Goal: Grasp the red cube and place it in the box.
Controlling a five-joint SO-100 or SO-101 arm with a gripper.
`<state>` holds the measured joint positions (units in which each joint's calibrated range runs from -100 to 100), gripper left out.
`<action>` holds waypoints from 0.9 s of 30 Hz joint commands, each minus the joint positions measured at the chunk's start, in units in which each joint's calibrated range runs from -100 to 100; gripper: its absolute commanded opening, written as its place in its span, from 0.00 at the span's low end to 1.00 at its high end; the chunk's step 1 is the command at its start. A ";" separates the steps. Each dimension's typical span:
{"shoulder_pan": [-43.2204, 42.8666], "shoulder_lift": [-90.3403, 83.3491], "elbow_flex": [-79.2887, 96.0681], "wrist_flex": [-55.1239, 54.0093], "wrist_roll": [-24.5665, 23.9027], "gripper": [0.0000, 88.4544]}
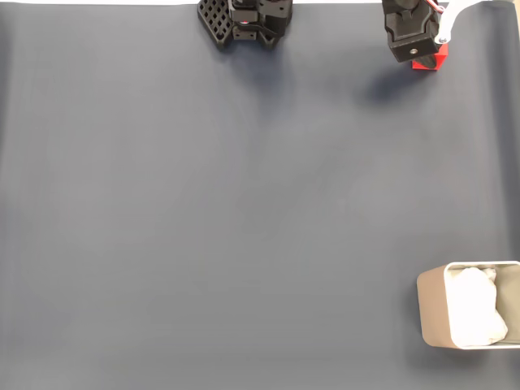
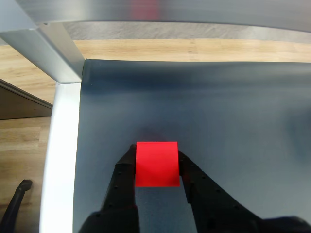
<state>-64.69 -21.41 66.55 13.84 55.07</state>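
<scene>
Jaws pinching the red cube [image 2: 156,163] from both sides (cube between the fingertips), box [image 1: 431,307] well apart

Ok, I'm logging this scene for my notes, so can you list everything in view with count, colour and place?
red cube: one, bright red, top right of the fixed view, between the pincer's fingers.
box: one, beige, white crumpled lining, bottom right of the fixed view.
mat: one, dark grey-blue, covers the table.
floor: wood-toned, past the mat's edge in the wrist view.
arm base: one, black, top centre of the fixed view.
pincer: one, black, fingers on either side of the cube.
</scene>
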 commanded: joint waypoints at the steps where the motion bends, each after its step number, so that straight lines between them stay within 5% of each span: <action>1: -0.23 -2.16 -0.85 -0.32 0.24 0.05; 27: 7.44 -4.94 -5.69 1.65 0.34 0.04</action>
<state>-59.72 -23.40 65.01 14.64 55.16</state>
